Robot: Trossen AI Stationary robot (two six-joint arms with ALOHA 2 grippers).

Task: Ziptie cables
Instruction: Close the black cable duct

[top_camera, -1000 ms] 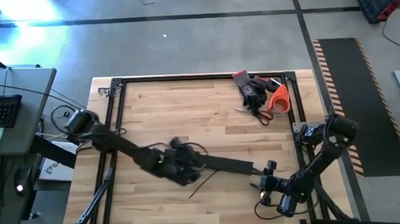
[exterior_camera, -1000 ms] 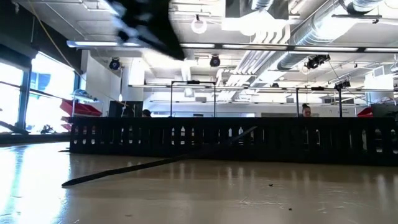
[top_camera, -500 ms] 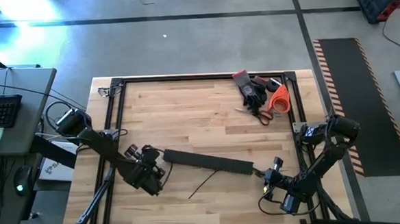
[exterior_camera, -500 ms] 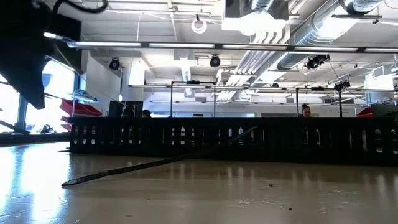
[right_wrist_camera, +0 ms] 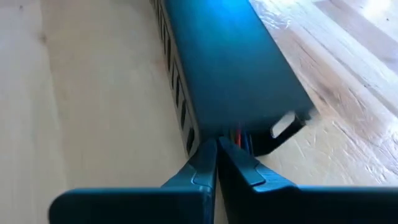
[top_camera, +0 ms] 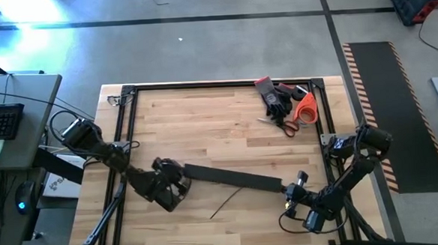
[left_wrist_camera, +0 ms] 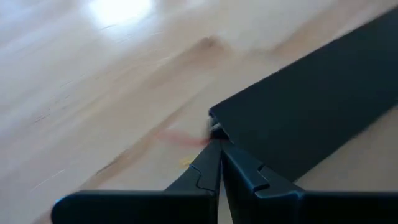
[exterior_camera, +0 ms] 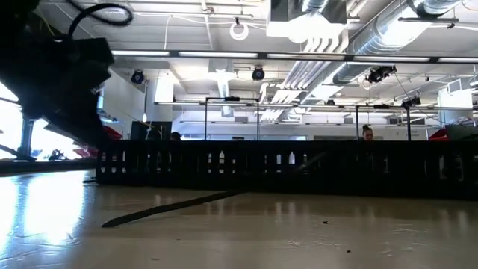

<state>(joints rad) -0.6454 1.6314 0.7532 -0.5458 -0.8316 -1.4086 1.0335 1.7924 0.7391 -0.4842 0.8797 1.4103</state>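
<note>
A long black slotted duct point(top_camera: 233, 177) lies slantwise on the wooden table, near its front. My left gripper point(top_camera: 178, 178) is shut at the duct's left end, which shows in its wrist view point(left_wrist_camera: 298, 112). My right gripper point(top_camera: 291, 191) is shut at the duct's right end point(right_wrist_camera: 230, 68). Of the cables I see only thin wire ends point(right_wrist_camera: 238, 138), one of them red, in that open end. A thin dark strip point(top_camera: 228, 203) slants up from the table in front of the duct. My left gripper sets its shut fingertips point(left_wrist_camera: 217, 155) at the far corner of the duct's left end point(left_wrist_camera: 216, 122), slanting down from the table's left. The duct lies flat on the table. My right gripper has its shut fingertips point(right_wrist_camera: 214, 152) at the mouth of the duct's right end point(right_wrist_camera: 249, 140), slanting down from the table's right. I cannot tell whether they pinch the wire ends or only touch the duct.
Black-and-red gloves point(top_camera: 274, 97), an orange tape roll point(top_camera: 305, 109) and scissors point(top_camera: 279, 123) lie at the far right corner. A black frame point(top_camera: 125, 120) borders the table. Bare wood stretches between the duct and the far edge.
My left gripper has gone from above the duct's middle toward the table's left edge and down, rolling as it went, and now stands at the duct's left end. The duct has slid slightly toward the table's right edge.
</note>
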